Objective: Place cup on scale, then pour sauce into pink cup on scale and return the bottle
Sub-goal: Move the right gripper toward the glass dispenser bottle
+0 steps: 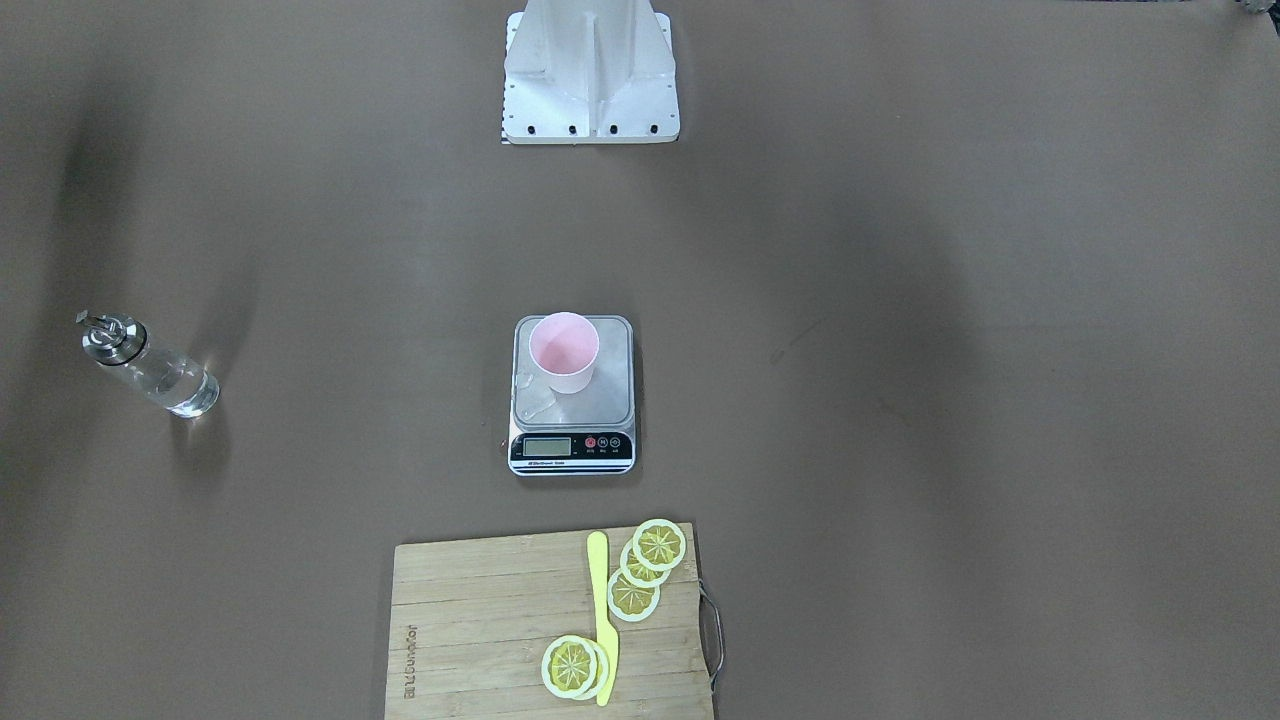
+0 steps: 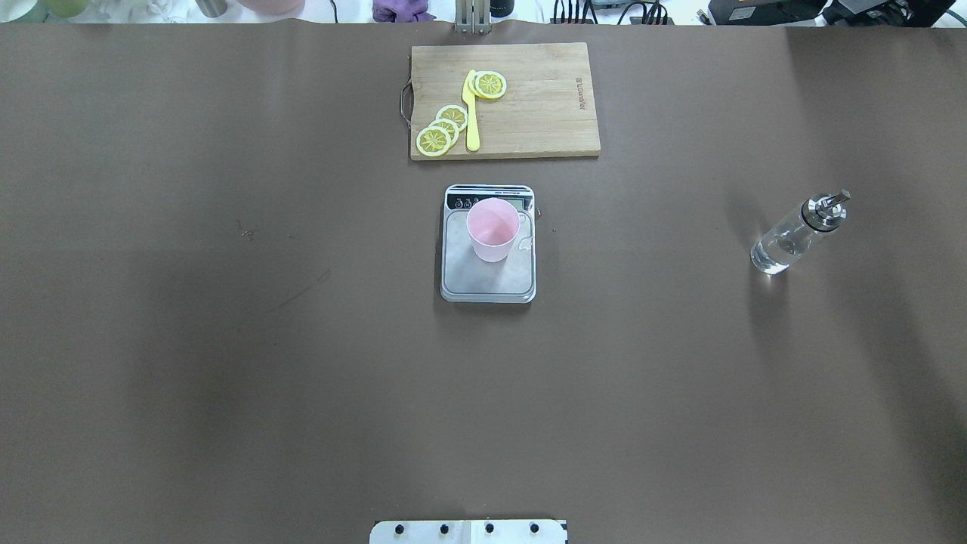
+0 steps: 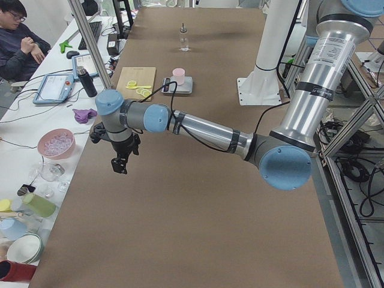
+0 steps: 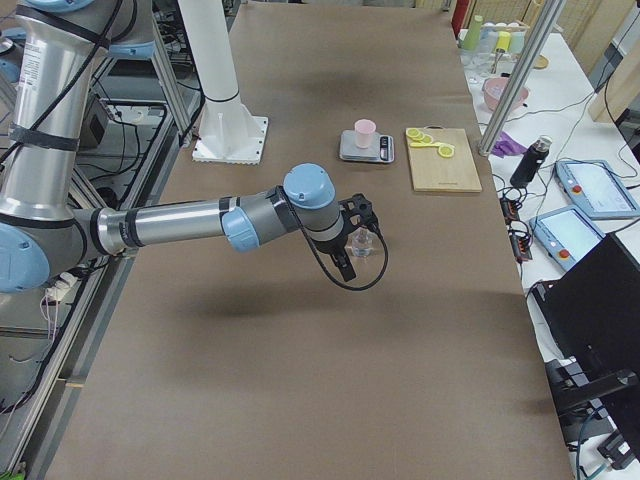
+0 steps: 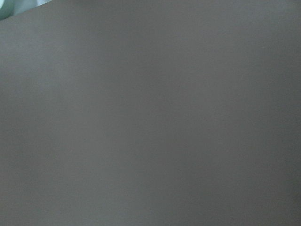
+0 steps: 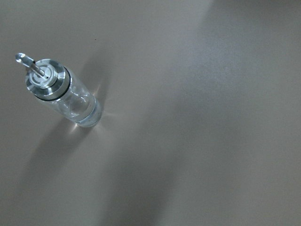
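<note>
Right tool near bottle; cutting board, lemon slices, knife beyond scale

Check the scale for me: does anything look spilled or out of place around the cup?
Possibly. A small glossy, clear patch lies on the scale's plate beside the cup. It looks like spilled liquid but is too small to be sure. The cup itself stands upright on the plate, and the bottle stands upright on the table.

Pale pink cup, silver scale (black front strip), brown table.
</note>
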You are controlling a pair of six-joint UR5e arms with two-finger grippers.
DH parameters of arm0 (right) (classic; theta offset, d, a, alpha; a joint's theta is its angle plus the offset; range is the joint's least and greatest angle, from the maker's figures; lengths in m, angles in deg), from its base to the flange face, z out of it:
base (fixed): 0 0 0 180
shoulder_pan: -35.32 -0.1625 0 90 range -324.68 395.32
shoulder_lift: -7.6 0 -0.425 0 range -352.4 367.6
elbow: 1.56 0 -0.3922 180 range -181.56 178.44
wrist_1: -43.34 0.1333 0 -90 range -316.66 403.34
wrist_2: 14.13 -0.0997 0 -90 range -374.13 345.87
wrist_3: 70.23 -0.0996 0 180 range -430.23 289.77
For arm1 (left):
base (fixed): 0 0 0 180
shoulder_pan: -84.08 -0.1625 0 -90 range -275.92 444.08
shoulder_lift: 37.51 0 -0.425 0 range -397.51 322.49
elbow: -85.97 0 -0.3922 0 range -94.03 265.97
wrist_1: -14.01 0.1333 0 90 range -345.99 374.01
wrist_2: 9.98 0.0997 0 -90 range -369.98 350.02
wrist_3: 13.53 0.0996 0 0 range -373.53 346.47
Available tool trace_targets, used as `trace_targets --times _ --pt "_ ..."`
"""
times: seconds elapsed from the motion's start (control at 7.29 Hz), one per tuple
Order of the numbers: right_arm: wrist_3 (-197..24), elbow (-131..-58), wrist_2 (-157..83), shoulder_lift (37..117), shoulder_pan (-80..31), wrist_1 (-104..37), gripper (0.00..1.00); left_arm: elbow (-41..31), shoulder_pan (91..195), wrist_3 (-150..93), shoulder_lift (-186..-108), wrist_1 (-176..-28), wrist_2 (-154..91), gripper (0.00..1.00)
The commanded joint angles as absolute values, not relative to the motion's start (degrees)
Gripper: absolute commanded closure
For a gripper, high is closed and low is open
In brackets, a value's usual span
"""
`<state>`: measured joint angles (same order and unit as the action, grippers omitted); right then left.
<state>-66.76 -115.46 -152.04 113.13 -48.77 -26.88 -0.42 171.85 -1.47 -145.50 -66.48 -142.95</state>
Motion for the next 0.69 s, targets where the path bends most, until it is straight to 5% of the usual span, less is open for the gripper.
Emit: trace_targets --times 0.0,0.55 --pt "-66.89 -115.29 -152.21 113.77 -46.52 -21.45 0.01 1.86 176.70 4.93 -140.46 -66.41 -144.63 0.02" --pt "-66.89 -106.63 -153.87 113.16 -41.51 -5.86 0.01 -1.83 178.03 1.94 -137.45 -66.85 -144.72 0.02"
